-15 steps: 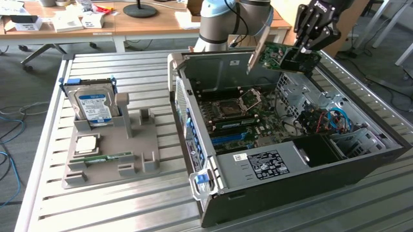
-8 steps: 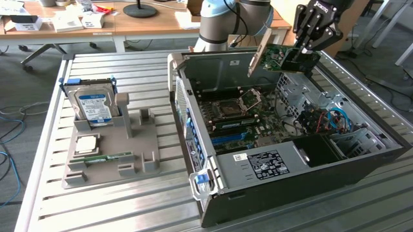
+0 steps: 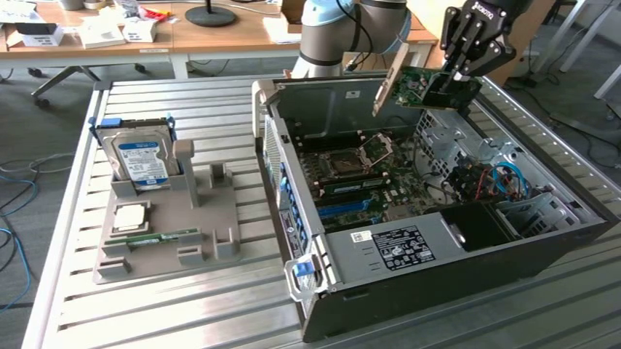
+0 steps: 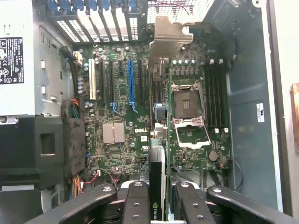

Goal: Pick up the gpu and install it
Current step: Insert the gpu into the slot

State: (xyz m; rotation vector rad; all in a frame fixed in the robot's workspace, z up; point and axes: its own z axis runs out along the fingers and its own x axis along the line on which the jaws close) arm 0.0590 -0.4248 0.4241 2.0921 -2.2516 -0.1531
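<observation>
One gripper (image 3: 449,81) is clamped on the gpu (image 3: 415,86), holding it in the upper right of the exterior view, above the open computer case (image 3: 437,302) and clear of the motherboard (image 3: 388,193). From the wrist, the card runs edge-on between the fingers (image 4: 135,203), its long axis parallel to the blue slot (image 4: 130,84) but offset sideways; in the exterior view that slot lies below, toward the frame's lower left

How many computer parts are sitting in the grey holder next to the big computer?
3. A hard drive stands upright at the holder's far end, a square silver chip lies just nearer, and a thin green memory stick lies closest to the camera. None looks hidden.
</observation>
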